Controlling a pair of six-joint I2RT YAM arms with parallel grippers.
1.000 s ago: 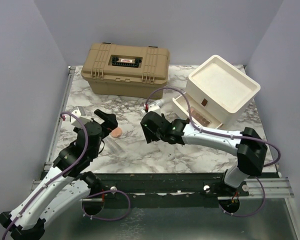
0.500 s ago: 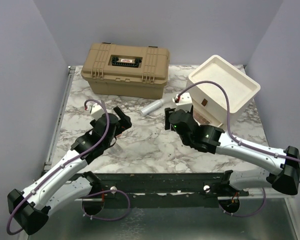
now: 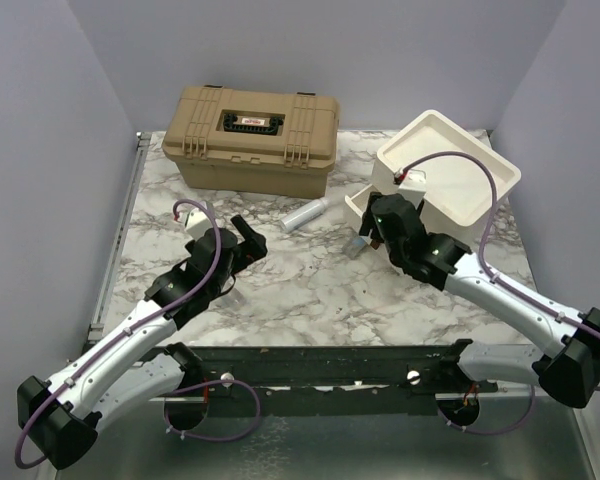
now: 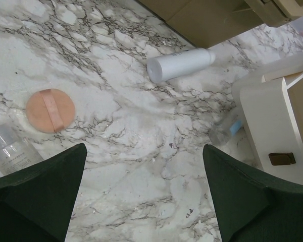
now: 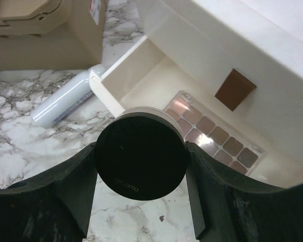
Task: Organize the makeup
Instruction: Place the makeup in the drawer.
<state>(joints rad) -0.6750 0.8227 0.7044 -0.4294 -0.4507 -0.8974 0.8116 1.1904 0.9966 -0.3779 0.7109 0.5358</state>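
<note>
My right tool [image 5: 140,169] is pinching a round black-topped jar [image 5: 140,151], one pad on each side. It hangs at the front edge of the open drawer [image 5: 151,75] of the white box [image 3: 450,175], right of centre in the top view. An eyeshadow palette [image 5: 212,133] lies in that drawer.

My left tool [image 4: 142,147] is spread wide and empty, above the bench [image 3: 300,290] left of centre. Wrist view below it:
- peach puff [image 4: 50,110], mid-left
- clear bottle [image 4: 10,151], lower left
- pale tube [image 4: 181,64], lying flat near the top, just in front of the tan case [image 3: 250,137]
- small clear piece with blue tip [image 4: 227,131], just beside the drawer front
</note>
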